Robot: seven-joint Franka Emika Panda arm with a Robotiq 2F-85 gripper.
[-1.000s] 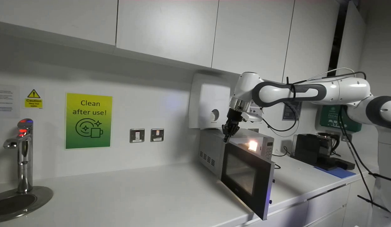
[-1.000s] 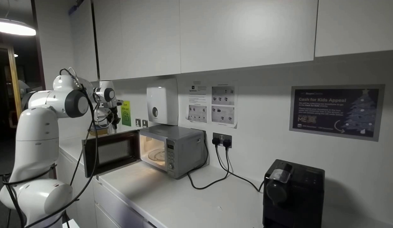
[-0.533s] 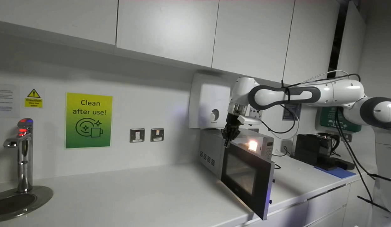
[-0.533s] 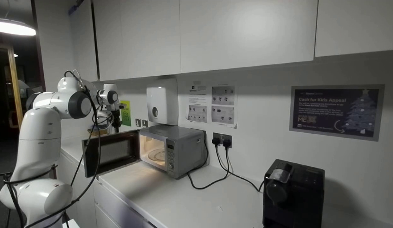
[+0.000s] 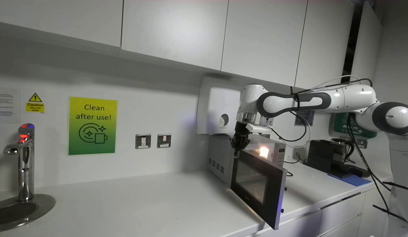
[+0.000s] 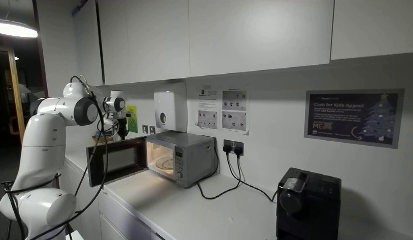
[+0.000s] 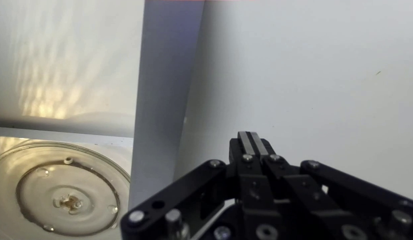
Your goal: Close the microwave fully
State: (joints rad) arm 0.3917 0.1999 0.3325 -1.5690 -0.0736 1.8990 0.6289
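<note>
The silver-grey microwave [image 5: 220, 151] stands on the counter, also in an exterior view [image 6: 196, 150], lit inside. Its black door [image 5: 273, 191] is swung wide open towards the counter front; its inner side shows in an exterior view [image 6: 120, 160]. In the wrist view the door's grey top edge [image 7: 163, 86] runs up the picture, with the glass turntable [image 7: 70, 196] to its left. My gripper [image 7: 249, 134] is shut and empty, pointing down on the outer side of the door. In an exterior view the gripper [image 5: 236, 155] is near the hinge end, around door-top height. Contact with the door is not visible.
A white wall dispenser [image 5: 220, 105] hangs just above the microwave, under the wall cupboards [image 5: 263, 39]. A black coffee machine [image 6: 308, 203] and power cables [image 6: 223, 193] are on the counter. A tap [image 5: 25, 164] and basin stand at the far end.
My gripper has moved down, from above the door's top edge to about its height. The arm has lowered with it. The microwave and door have not moved.
</note>
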